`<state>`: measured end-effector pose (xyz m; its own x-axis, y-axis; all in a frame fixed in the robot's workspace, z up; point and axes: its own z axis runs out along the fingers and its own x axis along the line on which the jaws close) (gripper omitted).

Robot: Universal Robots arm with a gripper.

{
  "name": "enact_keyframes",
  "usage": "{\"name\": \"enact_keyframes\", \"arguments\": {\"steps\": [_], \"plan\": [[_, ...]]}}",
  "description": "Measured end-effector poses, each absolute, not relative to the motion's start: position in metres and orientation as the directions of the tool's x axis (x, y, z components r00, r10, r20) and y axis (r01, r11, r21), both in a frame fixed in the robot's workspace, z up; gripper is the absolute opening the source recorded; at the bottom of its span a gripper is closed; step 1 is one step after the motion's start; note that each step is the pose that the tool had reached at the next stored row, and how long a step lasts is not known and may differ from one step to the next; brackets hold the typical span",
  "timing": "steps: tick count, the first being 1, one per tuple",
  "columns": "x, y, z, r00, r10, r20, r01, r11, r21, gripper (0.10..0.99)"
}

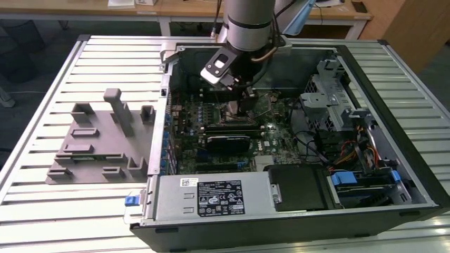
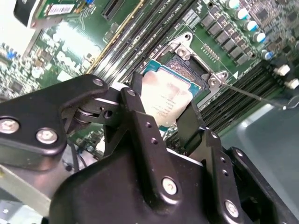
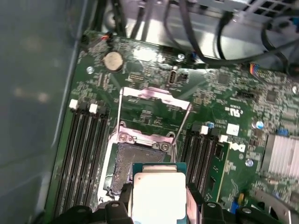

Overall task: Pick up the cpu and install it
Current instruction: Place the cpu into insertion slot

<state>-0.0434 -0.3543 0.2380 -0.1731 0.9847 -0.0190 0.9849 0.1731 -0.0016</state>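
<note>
Inside the open case (image 1: 281, 233), your hand (image 2: 161, 99) grips the cpu (image 3: 158, 193) by opposite edges just over the open socket (image 3: 122, 163): you are at the seating step, which likely calls for level, square alignment.

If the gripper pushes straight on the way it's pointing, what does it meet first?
Probably the open socket, just beyond the cpu that the gripper holds; the gap is hard to judge.

We count one arm (image 1: 247, 23), one gripper (image 3: 158, 203) with two fingers (image 2: 140, 116), one cpu (image 3: 158, 193), one socket (image 3: 124, 163), one coin cell (image 3: 112, 60), one open computer case (image 1: 281, 232), one grey fixture (image 1: 91, 153) and one slatted table (image 1: 42, 211).
</note>
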Motion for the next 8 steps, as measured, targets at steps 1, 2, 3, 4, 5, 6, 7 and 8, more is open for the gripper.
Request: {"name": "enact_keyframes", "arguments": {"steps": [1, 2, 3, 4, 5, 6, 7, 8], "plan": [[-0.0433, -0.3543, 0.2380, -0.156, 0.988, -0.019, 0.988, 0.156, -0.002, 0.541], [-0.0434, -0.3542, 0.2380, -0.139, 0.990, -0.019, 0.990, 0.139, -0.002, 0.541], [-0.0433, -0.3542, 0.2380, -0.123, 0.992, -0.019, 0.992, 0.123, -0.002, 0.541], [-0.0434, -0.3543, 0.2380, -0.107, 0.994, -0.019, 0.994, 0.107, -0.002, 0.541], [-0.0434, -0.3543, 0.2380, -0.092, 0.996, -0.019, 0.996, 0.092, -0.002, 0.541], [-0.0434, -0.3543, 0.2380, -0.076, 0.997, -0.019, 0.997, 0.076, -0.002, 0.541], [-0.0434, -0.3543, 0.2379, -0.061, 0.998, -0.019, 0.998, 0.061, -0.002, 0.541], [-0.0434, -0.3542, 0.2379, -0.045, 0.999, -0.019, 0.999, 0.045, -0.002, 0.541]]}}
